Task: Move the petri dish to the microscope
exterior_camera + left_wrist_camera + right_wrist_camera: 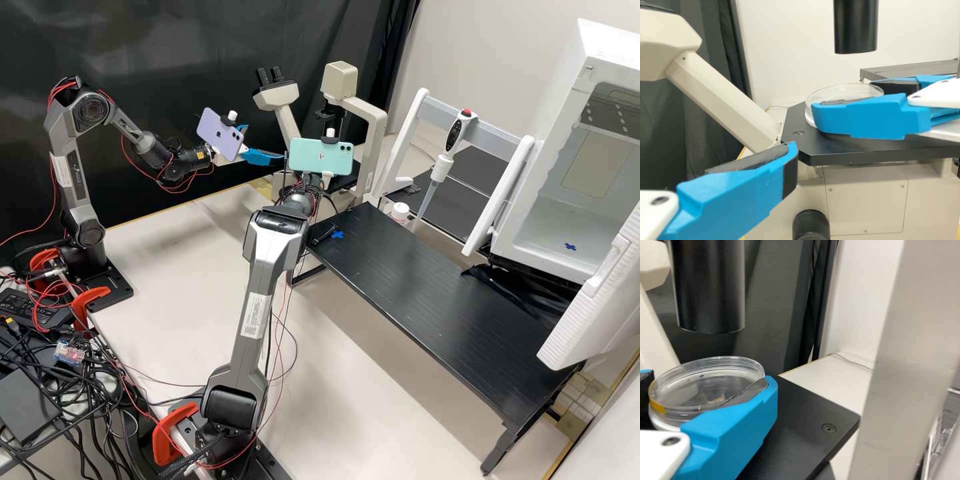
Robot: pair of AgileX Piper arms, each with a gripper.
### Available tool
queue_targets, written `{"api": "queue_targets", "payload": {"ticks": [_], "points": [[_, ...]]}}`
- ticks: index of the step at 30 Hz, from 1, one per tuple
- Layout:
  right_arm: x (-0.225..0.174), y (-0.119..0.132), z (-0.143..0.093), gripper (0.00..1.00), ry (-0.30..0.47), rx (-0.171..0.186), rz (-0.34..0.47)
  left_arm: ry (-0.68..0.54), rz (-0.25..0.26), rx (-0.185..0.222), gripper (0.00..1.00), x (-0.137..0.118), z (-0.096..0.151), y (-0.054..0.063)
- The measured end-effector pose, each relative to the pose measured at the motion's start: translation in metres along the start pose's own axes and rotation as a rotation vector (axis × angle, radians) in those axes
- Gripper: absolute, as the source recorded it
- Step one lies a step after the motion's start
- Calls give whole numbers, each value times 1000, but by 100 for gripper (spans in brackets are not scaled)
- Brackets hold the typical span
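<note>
My left gripper (265, 143) stands open left of the microscope (377, 127); in the left wrist view, one finger of this gripper (788, 162) points toward the stage (880, 147), apart from the dish. My right gripper (327, 177) is at the microscope, its tips hidden behind a teal phone. In the right wrist view my right gripper (707, 380) is shut on the clear petri dish (700, 385), one finger at either side. The dish (845, 92) lies level at the stage surface, below the black cylinder (856, 25); whether it bears on the stage is hard to tell.
A black raised shelf (433, 300) with a blue cross mark extends to the right. Behind it are a pipette (441, 167) on a stand and a small white-capped bottle (400, 212). An open white chamber (573, 227) stands far right. Eyepieces rise beside the left gripper.
</note>
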Motion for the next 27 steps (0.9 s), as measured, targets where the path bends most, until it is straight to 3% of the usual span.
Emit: {"api": "queue_targets", "payload": {"ticks": [4,11,20,27], "points": [[1,0,4,100,-6,32,-5,0,0,0,100,0,0,0],[1,4,7,100,6,16,-20,0,0,0,100,0,0,0],[-5,5,18,100,-10,33,-37,0,0,0,100,0,0,0],[-39,13,13,100,30,37,-5,0,0,0,100,0,0,0]]}}
